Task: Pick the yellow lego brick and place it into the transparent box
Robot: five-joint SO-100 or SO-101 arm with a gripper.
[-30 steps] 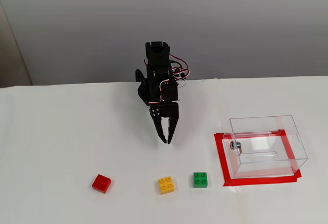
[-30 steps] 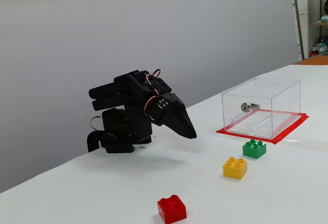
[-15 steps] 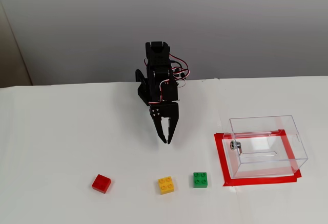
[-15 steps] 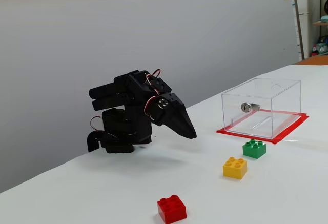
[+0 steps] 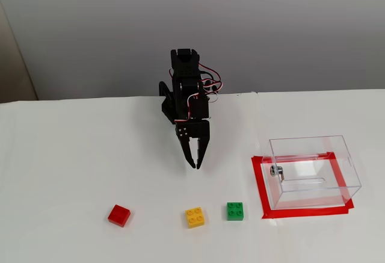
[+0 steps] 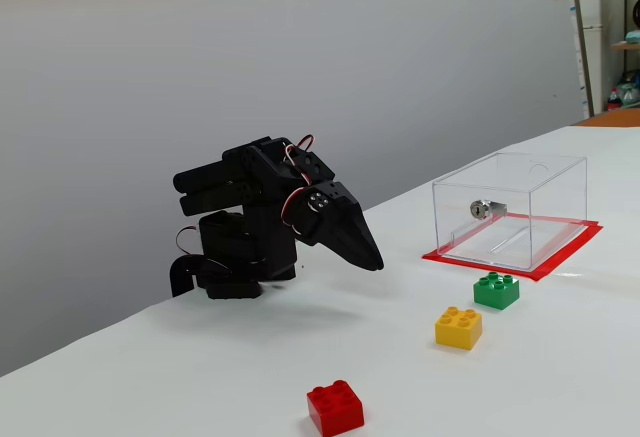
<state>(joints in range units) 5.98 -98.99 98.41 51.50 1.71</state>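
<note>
In one fixed view, looking at the arm head-on, the black gripper (image 5: 197, 165) is hanging nose-down over the white table (image 5: 72, 154), fingers pressed together into one point and pinching nothing. The yellow lego brick (image 5: 195, 217) is sitting on the table pretty much straight below that tip in the picture, clearly apart from it, studs up. Just to the right of it the green brick (image 5: 235, 210) is sitting close by, not touching. Way off to the gripper's lower left the red brick (image 5: 119, 215) is lying on its own. Off to the gripper's right, the transparent box (image 5: 313, 170) is standing inside a red tape outline (image 5: 260, 185), with a small metal fitting (image 5: 276, 171) on its left wall. Looks empty to me.

In the other fixed view, from the side, the gripper (image 6: 374, 260) is pointing down and to the right, folded low over its base, jaws closed as far as I can see. The yellow brick (image 6: 459, 326) is sitting to the right of the tip and lower, well apart. The green one (image 6: 497, 290) is sitting beyond it toward the box (image 6: 510, 207), and the red one (image 6: 335, 408) is nearest the camera, below the gripper.
</note>
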